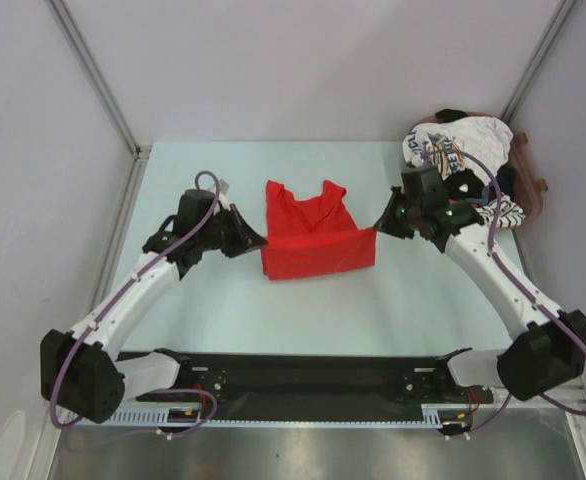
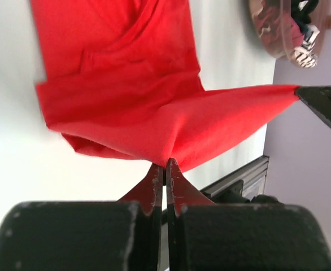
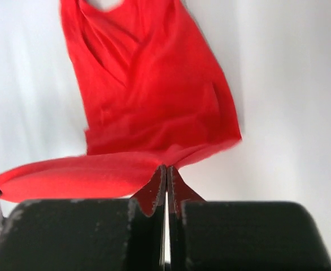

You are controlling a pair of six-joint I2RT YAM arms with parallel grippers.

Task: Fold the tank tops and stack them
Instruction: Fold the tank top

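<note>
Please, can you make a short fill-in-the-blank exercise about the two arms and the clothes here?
1. The left gripper and the right gripper both hold one tank top, whose colour is ____.
2. The left gripper's fingers are ____ on it.
3. The pile of other tank tops lies nearer the ____ gripper.
Missing words: red; shut; right.

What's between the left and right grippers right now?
Only the red tank top. The left gripper and right gripper each pinch one side of it, with cloth spanning between them. The top view shows this best.
</note>
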